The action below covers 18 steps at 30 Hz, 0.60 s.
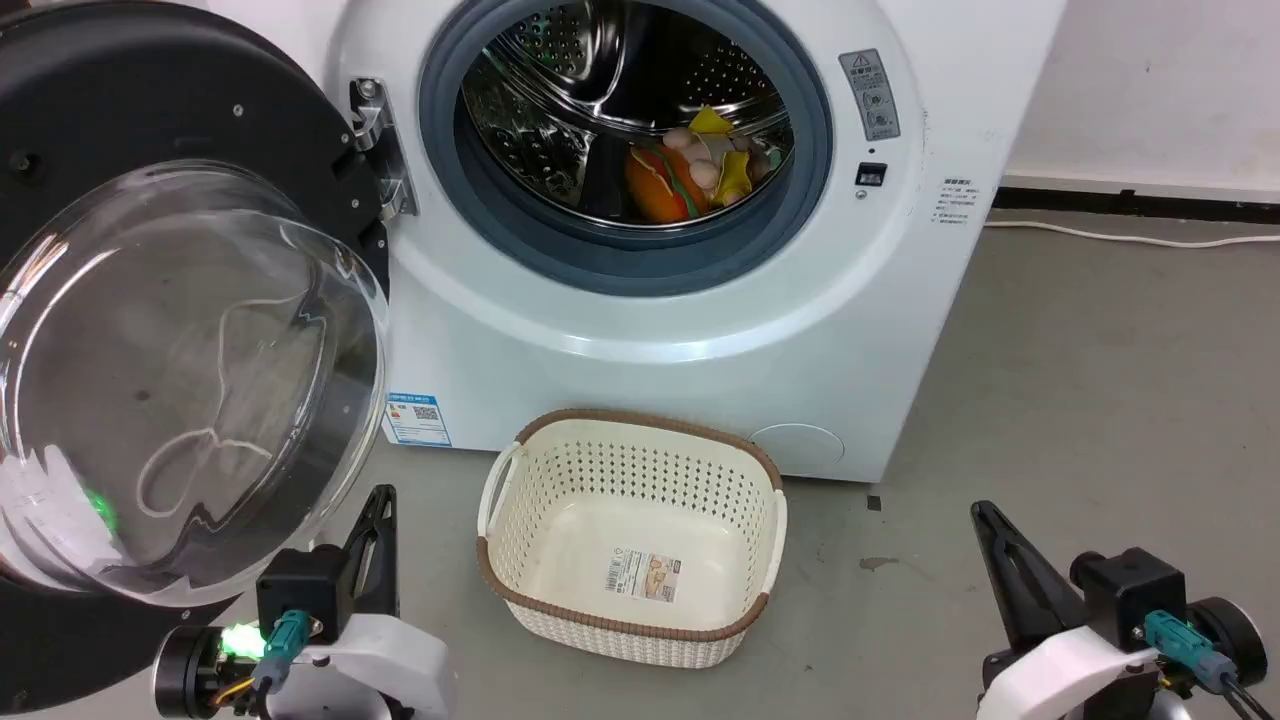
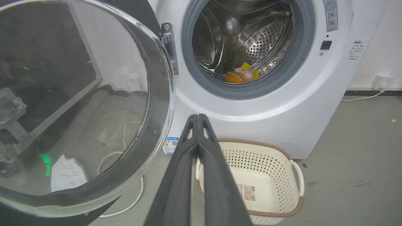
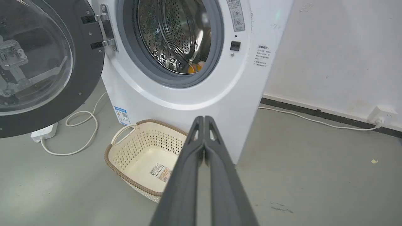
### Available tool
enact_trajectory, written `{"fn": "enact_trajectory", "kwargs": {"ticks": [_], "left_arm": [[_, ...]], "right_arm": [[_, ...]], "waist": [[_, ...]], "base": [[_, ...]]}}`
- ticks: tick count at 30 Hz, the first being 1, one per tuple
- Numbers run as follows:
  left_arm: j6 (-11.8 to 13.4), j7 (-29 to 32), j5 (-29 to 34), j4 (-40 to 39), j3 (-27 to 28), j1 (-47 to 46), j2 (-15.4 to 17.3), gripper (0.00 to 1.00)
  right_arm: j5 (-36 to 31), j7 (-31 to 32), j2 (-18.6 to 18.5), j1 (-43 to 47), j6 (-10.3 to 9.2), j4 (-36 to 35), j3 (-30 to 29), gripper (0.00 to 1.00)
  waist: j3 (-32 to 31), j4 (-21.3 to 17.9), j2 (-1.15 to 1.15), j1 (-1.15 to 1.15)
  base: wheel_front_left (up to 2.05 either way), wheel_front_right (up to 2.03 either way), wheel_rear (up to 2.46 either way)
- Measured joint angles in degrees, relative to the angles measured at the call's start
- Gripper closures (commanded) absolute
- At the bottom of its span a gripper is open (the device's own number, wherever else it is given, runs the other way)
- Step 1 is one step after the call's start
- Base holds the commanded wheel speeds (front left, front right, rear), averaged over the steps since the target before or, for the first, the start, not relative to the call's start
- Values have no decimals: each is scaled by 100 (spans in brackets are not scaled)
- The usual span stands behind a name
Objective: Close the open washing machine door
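Status: washing machine door point(image 1: 180, 380) is wide open. It's swung out on its metal hinge point(image 1: 378, 150) to the left of the drum opening, glass bowl bulging toward me. My left gripper point(image 1: 382, 498) sits low, just beside the door's lower edge; can't tell if it touches. Fingers pressed together, nothing between them. My right gripper point(image 1: 985, 512) is well apart on the other side, above the floor, fingers likewise pressed together. Steel drum point(image 1: 560, 110) is exposed inside the grey rubber ring point(image 1: 600, 255), with orange and yellow soft items point(image 1: 690, 165) at its bottom. Cream perforated basket point(image 1: 630, 470) is on the floor before the machine, between my grippers, label on its base.
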Motion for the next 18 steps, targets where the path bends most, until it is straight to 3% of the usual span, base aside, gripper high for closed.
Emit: {"fn": "enact_trajectory", "kwargs": {"ticks": [18], "left_arm": [[0, 0, 0, 0, 0, 1, 0, 100]], "right_arm": [[0, 0, 0, -1, 0, 0, 1, 100]], "waist": [[0, 0, 0, 0]], "base": [[0, 0, 0]]}}
